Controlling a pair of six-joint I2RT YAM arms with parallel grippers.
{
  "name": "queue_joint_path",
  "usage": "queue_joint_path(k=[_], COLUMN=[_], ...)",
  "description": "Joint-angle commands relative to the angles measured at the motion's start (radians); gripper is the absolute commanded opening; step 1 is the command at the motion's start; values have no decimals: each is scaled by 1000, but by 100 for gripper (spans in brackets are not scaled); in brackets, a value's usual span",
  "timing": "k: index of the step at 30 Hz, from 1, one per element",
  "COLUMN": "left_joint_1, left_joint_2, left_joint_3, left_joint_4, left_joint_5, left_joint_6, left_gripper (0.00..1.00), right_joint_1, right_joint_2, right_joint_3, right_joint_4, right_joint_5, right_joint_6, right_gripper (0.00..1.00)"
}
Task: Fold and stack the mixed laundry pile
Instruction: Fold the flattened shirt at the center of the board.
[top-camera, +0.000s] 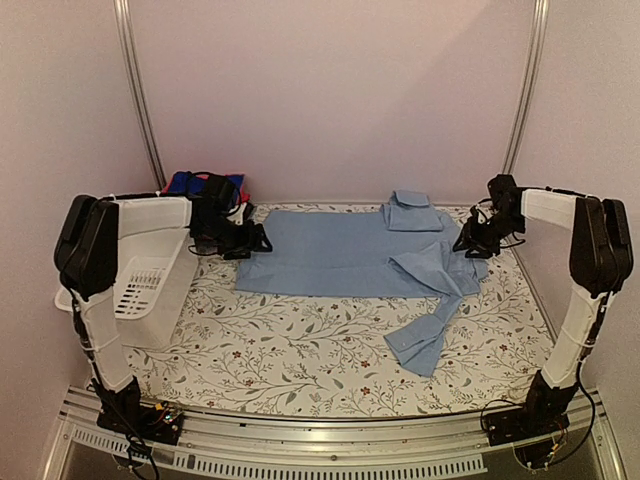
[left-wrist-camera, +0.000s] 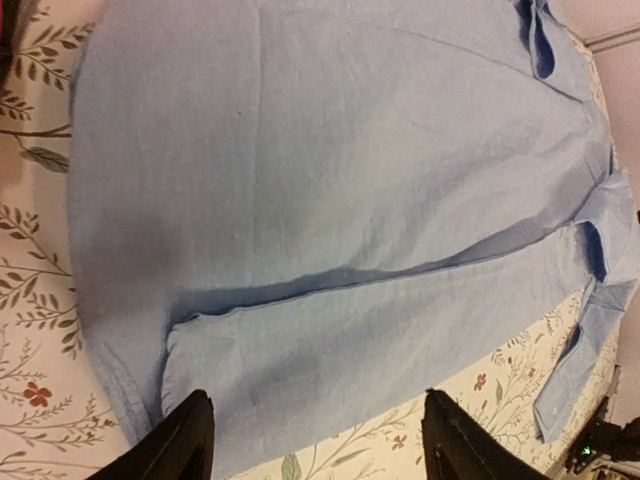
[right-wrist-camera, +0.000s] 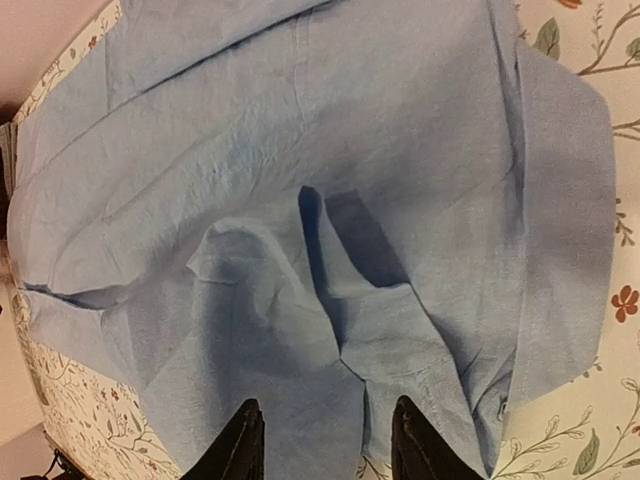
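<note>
A large pale-blue button shirt (top-camera: 340, 255) lies spread flat across the middle of the table, its collar (top-camera: 410, 210) end at the right and one sleeve (top-camera: 425, 335) trailing toward the front. My left gripper (top-camera: 262, 240) hovers at the shirt's left end. In the left wrist view it is open (left-wrist-camera: 320, 435) over a folded strip of the shirt (left-wrist-camera: 330, 180), clamping nothing. My right gripper (top-camera: 462, 245) is at the shirt's right end, open (right-wrist-camera: 325, 440) above rumpled cloth (right-wrist-camera: 300, 150). The rest of the mixed laundry pile (top-camera: 205, 185), blue and red cloth, sits at the back left, partly hidden by the left arm.
A white slotted basket (top-camera: 150, 285) stands at the table's left edge under the left arm. A floral tablecloth (top-camera: 300, 360) covers the table. Metal frame posts (top-camera: 140, 100) rise at the back corners against plain walls.
</note>
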Motion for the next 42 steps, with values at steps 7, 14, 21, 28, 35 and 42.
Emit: queue_joint_path(k=[7, 14, 21, 28, 35, 42], left_joint_1=[-43, -47, -86, -105, -331, -635], left_joint_2=[238, 167, -4, -181, -305, -144], left_joint_3=[49, -147, -410, -479, -298, -122], left_joint_4=[11, 37, 60, 76, 67, 46], left_joint_5=[80, 65, 73, 44, 24, 19], left_joint_6=[15, -19, -55, -9, 281, 478], left_gripper=[58, 52, 51, 69, 91, 94], right_joint_1=[13, 13, 29, 51, 51, 51], right_joint_2=[211, 160, -36, -246, -387, -454], right_joint_3=[-36, -204, -456, -535, -416, -342], right_joint_4=[70, 76, 80, 88, 19, -7], right_joint_5=[-80, -48, -91, -179, -144, -131], right_joint_6=[7, 26, 69, 147, 81, 40], right_gripper=[36, 37, 38, 41, 55, 63])
